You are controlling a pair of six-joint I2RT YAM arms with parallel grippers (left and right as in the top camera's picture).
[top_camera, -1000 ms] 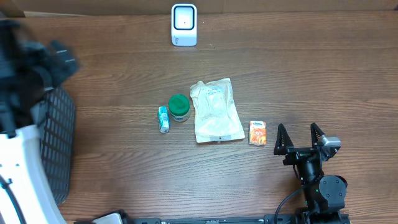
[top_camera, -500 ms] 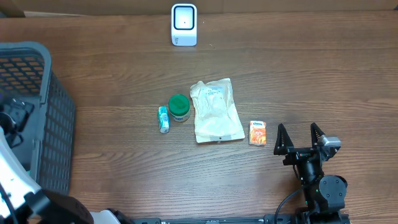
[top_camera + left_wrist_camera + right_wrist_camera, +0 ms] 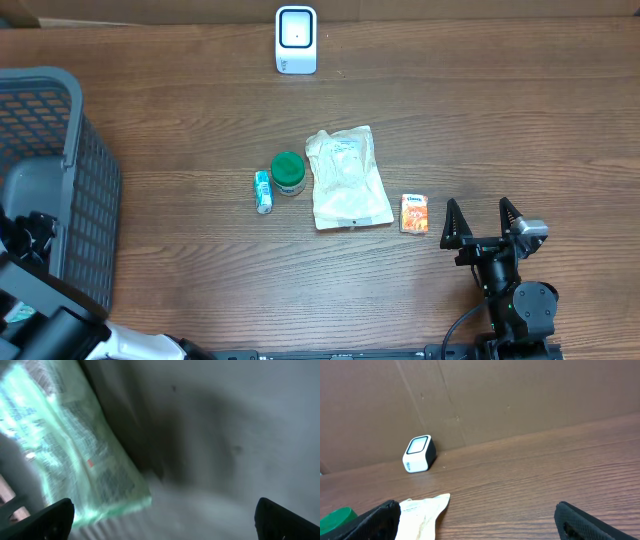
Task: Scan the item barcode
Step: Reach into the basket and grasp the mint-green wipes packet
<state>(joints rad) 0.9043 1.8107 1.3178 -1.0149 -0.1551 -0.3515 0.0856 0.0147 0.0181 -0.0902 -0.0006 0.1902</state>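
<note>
well, wide-open right end effector [image 3: 478,208] should straddle the small orange cardboard box [image 3: 414,213] just left; barcode face perhaps hidden.

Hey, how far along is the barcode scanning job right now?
Done: nothing visibly; the tube, jar, pouch and orange packet lie away from the scanner. In hand: nothing; the right gripper is open and empty beside the orange packet, the left gripper open at the basket, a greenish packet blurred below it. Remaining: grasp an item and present it to the scanner.
</note>
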